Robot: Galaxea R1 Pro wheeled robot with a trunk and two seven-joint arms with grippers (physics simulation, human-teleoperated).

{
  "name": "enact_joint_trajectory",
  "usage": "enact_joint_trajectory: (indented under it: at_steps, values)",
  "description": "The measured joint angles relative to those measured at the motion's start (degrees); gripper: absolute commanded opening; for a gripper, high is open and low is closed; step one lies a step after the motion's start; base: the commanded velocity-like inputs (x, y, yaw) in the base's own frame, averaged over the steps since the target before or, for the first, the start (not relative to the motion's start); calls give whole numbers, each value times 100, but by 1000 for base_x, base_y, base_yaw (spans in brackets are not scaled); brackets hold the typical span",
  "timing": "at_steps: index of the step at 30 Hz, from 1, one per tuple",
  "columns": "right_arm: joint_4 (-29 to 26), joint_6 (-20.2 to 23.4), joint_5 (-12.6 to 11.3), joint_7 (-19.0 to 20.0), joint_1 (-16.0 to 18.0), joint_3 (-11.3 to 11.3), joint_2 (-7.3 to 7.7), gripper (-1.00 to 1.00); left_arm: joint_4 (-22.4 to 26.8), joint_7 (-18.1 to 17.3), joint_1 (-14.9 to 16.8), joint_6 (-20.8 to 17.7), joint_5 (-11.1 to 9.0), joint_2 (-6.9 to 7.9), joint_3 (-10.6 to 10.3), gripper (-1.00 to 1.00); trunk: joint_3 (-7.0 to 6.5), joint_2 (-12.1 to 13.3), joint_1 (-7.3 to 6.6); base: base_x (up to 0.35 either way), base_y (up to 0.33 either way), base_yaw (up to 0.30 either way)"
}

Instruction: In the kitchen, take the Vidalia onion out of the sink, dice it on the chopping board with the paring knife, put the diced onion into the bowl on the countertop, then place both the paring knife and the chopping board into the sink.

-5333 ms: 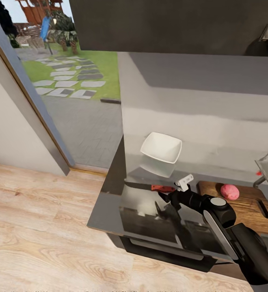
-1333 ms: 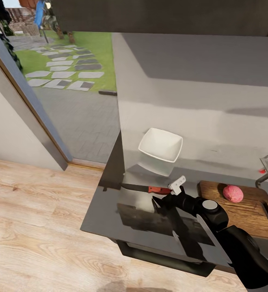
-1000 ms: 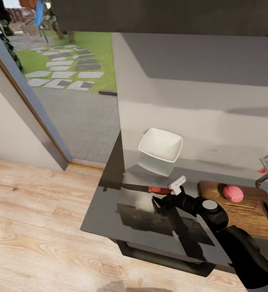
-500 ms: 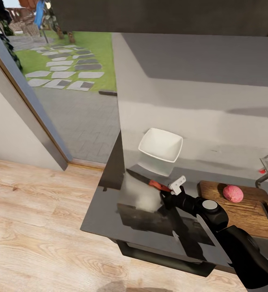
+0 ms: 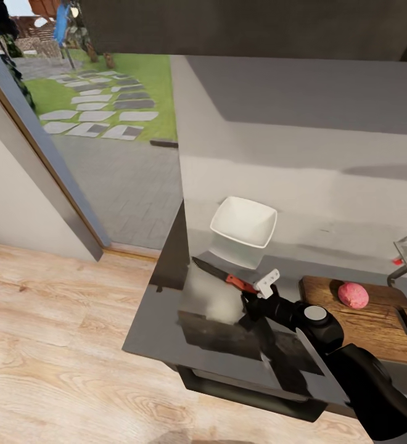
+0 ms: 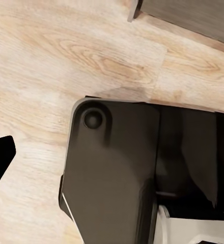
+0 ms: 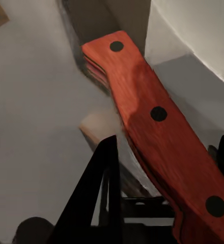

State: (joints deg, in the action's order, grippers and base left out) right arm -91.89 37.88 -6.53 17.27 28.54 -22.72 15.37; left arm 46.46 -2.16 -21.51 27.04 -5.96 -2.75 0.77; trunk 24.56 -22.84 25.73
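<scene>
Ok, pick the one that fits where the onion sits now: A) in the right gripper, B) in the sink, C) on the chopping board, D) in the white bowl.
C: the Vidalia onion rests whole on the chopping board, apart from the bowl.

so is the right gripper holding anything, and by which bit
Yes, the right gripper holds the knife by its red handle, with the blade pointing away over the countertop.
</scene>
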Motion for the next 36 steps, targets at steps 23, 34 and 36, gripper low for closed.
enact_joint_trajectory:
  at_steps: [23, 34, 36]
  values:
    - [115, 5, -85, -12, -4, -146, 6, -100, 13, 9, 1, 8, -3, 33, 20, 100, -212, 3, 5, -50, 0, 0]
    - [115, -2, -83, -15, -4, -147, 6, -100, 14, 9, 1, 8, -3, 33, 20, 100, -314, 3, 5, -327, 0, 0]
    - [115, -11, -83, -18, -4, -146, 6, -100, 14, 9, 1, 8, -4, 33, 20, 100, -332, 2, 3, -114, 0, 0]
